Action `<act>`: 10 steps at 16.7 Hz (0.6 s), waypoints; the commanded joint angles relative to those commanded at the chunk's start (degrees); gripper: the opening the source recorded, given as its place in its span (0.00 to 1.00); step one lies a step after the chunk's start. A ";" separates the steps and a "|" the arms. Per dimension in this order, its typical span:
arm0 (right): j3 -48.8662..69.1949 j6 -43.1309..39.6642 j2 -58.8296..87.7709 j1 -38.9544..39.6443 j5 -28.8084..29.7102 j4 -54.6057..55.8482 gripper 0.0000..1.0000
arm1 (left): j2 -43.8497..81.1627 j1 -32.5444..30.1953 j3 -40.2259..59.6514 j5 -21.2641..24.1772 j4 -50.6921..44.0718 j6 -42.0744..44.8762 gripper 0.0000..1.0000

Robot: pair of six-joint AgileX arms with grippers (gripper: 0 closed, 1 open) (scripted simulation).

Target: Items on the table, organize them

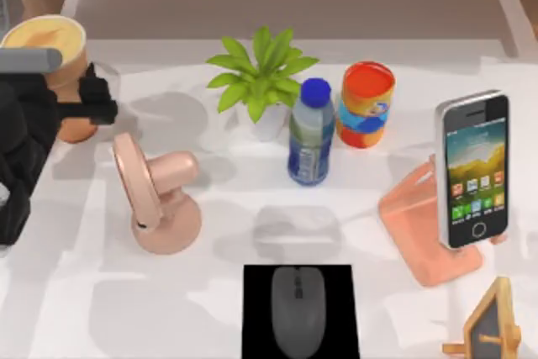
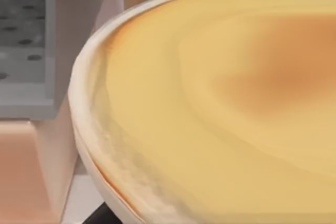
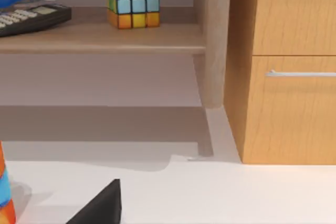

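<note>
Orange cup point(image 1: 52, 60) with its yellow top stands at the table's point(image 1: 101, 308) far left, the left gripper point(image 1: 88, 98) clamped around it; dark grey mouse point(image 1: 298, 310) lies on a black pad point(image 1: 256, 292) at the near edge; smartphone point(image 1: 473, 170) leans on a pink stand point(image 1: 416, 224) at right.

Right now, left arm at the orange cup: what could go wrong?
The left gripper sits against the tall orange cup near the table's left edge; a sideways nudge could tip it. The pink fan stands just in front, so a swing toward the middle may clip it.
</note>
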 joint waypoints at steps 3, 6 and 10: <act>0.00 0.00 0.00 0.00 0.00 0.00 1.00 | 0.00 0.00 0.00 0.00 0.00 0.00 0.00; 0.00 0.00 0.00 0.00 0.00 0.00 1.00 | -0.25 0.01 -0.04 -0.01 -0.18 0.08 0.00; 0.00 0.00 0.00 0.00 0.00 0.00 1.00 | -2.54 0.01 0.09 -0.03 -2.59 0.09 0.00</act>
